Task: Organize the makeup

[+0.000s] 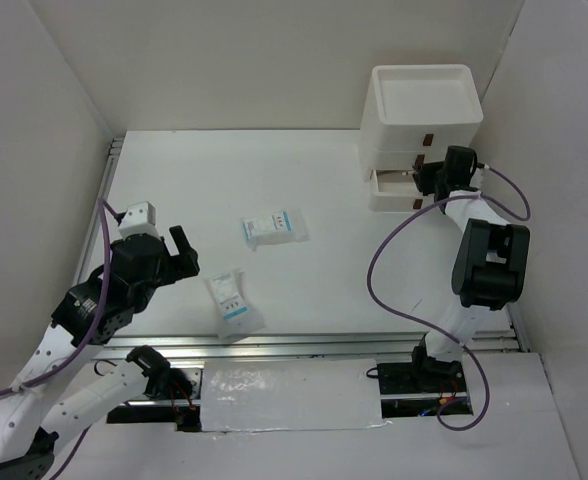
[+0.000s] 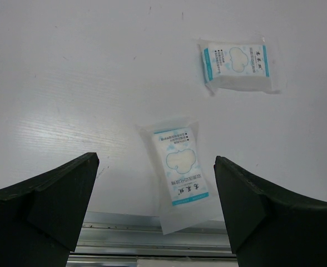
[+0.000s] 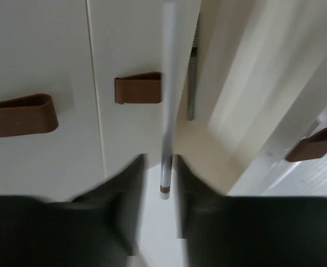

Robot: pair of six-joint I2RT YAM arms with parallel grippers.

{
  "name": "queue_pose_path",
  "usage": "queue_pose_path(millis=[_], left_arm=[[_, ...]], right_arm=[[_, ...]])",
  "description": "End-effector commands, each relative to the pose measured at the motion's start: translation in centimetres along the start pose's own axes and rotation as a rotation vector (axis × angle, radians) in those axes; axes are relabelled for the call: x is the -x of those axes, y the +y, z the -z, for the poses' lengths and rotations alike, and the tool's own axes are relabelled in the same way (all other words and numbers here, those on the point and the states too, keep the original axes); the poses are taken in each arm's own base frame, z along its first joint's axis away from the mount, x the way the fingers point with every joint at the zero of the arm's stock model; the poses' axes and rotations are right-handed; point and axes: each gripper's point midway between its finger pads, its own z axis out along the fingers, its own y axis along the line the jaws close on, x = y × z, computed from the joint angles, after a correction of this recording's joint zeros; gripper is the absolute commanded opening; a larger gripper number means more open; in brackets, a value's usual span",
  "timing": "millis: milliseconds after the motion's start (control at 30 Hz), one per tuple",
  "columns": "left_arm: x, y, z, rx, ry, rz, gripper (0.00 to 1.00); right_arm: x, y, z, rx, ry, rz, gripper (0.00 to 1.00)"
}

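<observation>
Surface: table [image 1: 324, 290], drawer unit [image 1: 419, 110] at one o'clock.
Right gripper [image 3: 158, 183]: flanks grey pencil [image 3: 167, 83] at open drawer [image 1: 389, 183]; grip cannot be told.
Left gripper [image 2: 156, 161]: spread above sachets [image 2: 180, 167], eight o'clock.
Risk: tilted pencil could miss drawer.

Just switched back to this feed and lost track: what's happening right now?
The right gripper is at the white drawer unit, by a part-open drawer, with the thin grey pencil between its fingers. Slim gaps show either side, so the pencil looks loose rather than clamped, though that view is blurred. The left gripper hovers wide open and empty over the nearer sachet. The farther sachet lies apart from it, both flat on the table.
</observation>
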Motion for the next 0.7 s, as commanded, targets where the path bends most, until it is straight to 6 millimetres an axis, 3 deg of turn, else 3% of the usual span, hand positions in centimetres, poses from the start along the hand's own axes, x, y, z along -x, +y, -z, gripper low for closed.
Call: queue_pose_path(millis=[0, 33, 67, 200, 267, 300, 367, 400, 433, 567, 633, 667], left_arm=[[0.9, -0.3, 0.0, -0.003, -0.033, 0.004, 0.99], [0.9, -0.2, 0.0, -0.001, -0.031, 0.001, 1.00], [0.9, -0.3, 0.0, -0.003, -0.031, 0.001, 0.99], [0.8, -0.4, -0.1, -0.006, -0.027, -0.002, 0.99], [0.9, -0.4, -0.1, -0.007, -0.028, -0.002, 0.99], [0.9, -0.5, -0.1, -0.009, -0.028, -0.003, 0.99], [0.9, -0.4, -0.1, -0.009, -0.028, -0.001, 0.99], [1.0, -0.4, 0.0, -0.009, -0.031, 0.000, 0.99], [1.0, -0.4, 0.0, -0.012, -0.032, 0.002, 0.99], [1.0, -0.4, 0.2, -0.017, -0.037, 0.005, 0.99], [1.0, -0.3, 0.1, -0.013, -0.037, 0.005, 1.00], [1.0, -0.3, 0.2, -0.012, -0.037, 0.007, 0.99]], right_arm=[[-1.1, 3.0, 0.1, 0.127, 0.070, 0.020, 0.49], [-1.1, 2.7, 0.1, 0.100, 0.073, 0.032, 0.64], [-1.1, 2.6, 0.2, 0.091, 0.070, 0.035, 0.68], [-0.3, 2.3, 2.4, 0.115, 0.029, 0.032, 0.72], [-0.2, -0.4, 3.0, 0.080, 0.004, 0.023, 0.69], [-0.4, -2.4, 3.8, 0.044, -0.004, 0.016, 0.64], [0.1, -4.4, 4.5, 0.010, -0.053, 0.011, 0.56], [0.2, -5.0, 5.2, 0.007, -0.071, 0.004, 0.37], [0.2, -7.3, 5.3, -0.028, -0.095, 0.002, 0.29], [0.5, -9.4, 3.9, -0.088, -0.086, 0.012, 0.00], [0.5, -10.0, 2.5, -0.122, -0.062, 0.029, 0.00], [0.8, -9.2, 1.9, -0.124, -0.062, 0.032, 0.00]])
